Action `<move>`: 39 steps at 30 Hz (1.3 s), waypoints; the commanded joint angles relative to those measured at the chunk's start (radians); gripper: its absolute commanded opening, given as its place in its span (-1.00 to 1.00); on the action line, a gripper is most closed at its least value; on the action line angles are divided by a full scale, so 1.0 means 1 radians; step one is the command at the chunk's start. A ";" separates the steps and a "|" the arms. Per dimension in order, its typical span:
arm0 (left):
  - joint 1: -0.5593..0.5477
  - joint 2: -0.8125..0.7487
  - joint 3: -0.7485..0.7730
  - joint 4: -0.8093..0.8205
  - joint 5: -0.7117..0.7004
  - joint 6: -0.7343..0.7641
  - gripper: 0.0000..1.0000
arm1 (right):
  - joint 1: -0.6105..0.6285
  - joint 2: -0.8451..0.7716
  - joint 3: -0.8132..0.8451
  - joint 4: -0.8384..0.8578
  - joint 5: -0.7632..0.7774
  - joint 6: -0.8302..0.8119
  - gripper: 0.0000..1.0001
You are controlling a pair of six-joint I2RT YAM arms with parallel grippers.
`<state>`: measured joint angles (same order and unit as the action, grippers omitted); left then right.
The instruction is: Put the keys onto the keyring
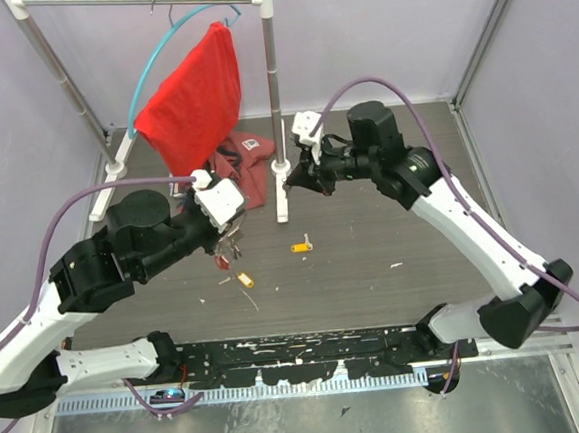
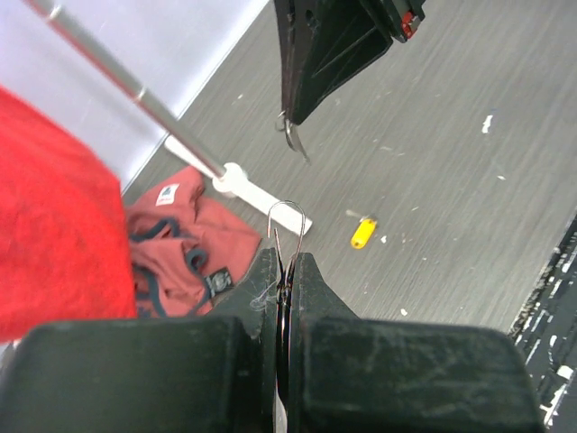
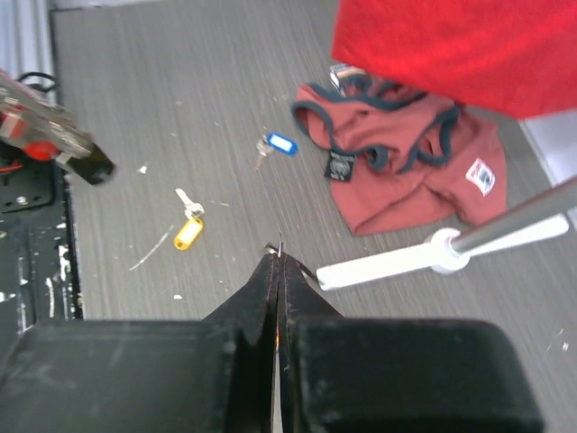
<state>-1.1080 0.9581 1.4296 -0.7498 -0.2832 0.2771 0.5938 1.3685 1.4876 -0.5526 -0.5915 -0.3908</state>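
My left gripper (image 2: 287, 262) is shut on the keyring (image 2: 287, 201), a thin silver wire loop that sticks out past the fingertips; in the top view this gripper (image 1: 232, 227) hovers above the table. My right gripper (image 3: 278, 262) is shut on a thin silver metal piece (image 3: 279, 247) that looks like a key held edge-on. In the left wrist view the right gripper (image 2: 294, 113) hangs just beyond the keyring, its metal tip (image 2: 293, 142) a short gap away. A yellow-tagged key (image 1: 302, 245) and a blue-tagged key (image 3: 280, 144) lie on the table.
A white clothes rack post (image 1: 275, 107) and its foot (image 1: 281, 202) stand between the grippers. A red shirt (image 1: 195, 99) hangs on a teal hanger, and a maroon garment (image 3: 406, 167) lies behind. A second yellow-tagged key (image 1: 244, 278) lies nearer the front.
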 commanded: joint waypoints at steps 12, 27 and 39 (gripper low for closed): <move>0.001 0.136 0.262 -0.037 0.394 0.154 -1.00 | 0.009 -0.236 0.101 0.044 -0.263 0.031 -0.98; -0.082 0.202 0.406 -0.209 0.491 0.223 -1.00 | 0.008 -0.227 0.189 0.065 -0.487 0.089 -0.98; -0.153 0.250 0.444 -0.241 0.417 0.254 -1.00 | 0.009 -0.191 0.219 -0.048 -0.587 0.042 -0.98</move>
<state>-1.2488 1.2076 1.8328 -0.9947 0.1612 0.5129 0.6010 1.1660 1.6535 -0.5594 -1.1248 -0.3176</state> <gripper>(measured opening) 0.036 0.030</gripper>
